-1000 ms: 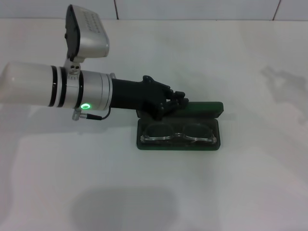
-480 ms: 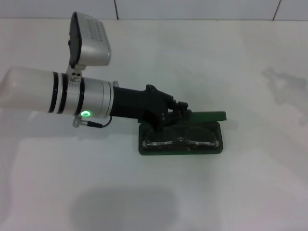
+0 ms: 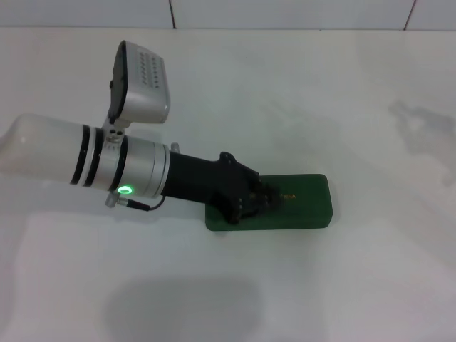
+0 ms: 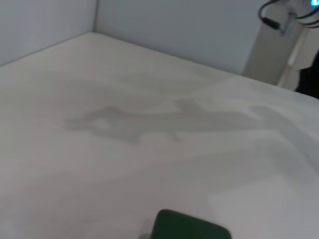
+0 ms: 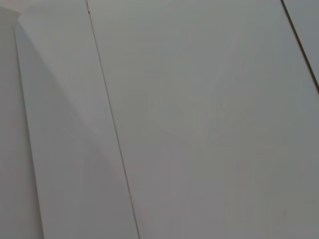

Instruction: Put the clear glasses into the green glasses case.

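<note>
Since the earlier frames, the lid of the green glasses case (image 3: pixel 299 203) has swung from upright to flat, hiding the clear glasses that lay in the tray; the left arm has followed it toward 6 o'clock.

Left gripper (image 3: pixel 265 200): resting on the lid's 9 o'clock end, fingers (image 3: pixel 274 199) bunched against the green surface; whether they are parted or pinched cannot be told, though they appear to press rather than hold anything; wrist and silver forearm (image 3: pixel 128 171) extend toward 9 o'clock, with the wrist camera housing (image 3: pixel 141 83) above.

Green glasses case: lying near the table's middle, long axis from 9 to 3 o'clock, lid down, gold lettering (image 3: pixel 288 194) just beside the fingertips; one rounded corner shows in the left wrist view (image 4: pixel 192 228).

Contents: nothing is visible through the lid; the clear glasses are judged to be inside, since none lie on the white table (image 3: pixel 356 100).

Step in hand: closing the case, seemingly the last stage of the task; the next move probably calls for a firm downward press to seat the lid, then a straight lift clear so the case is not dragged.

Right gripper: out of sight; its wrist view shows only pale panels (image 5: pixel 199 119).
</note>
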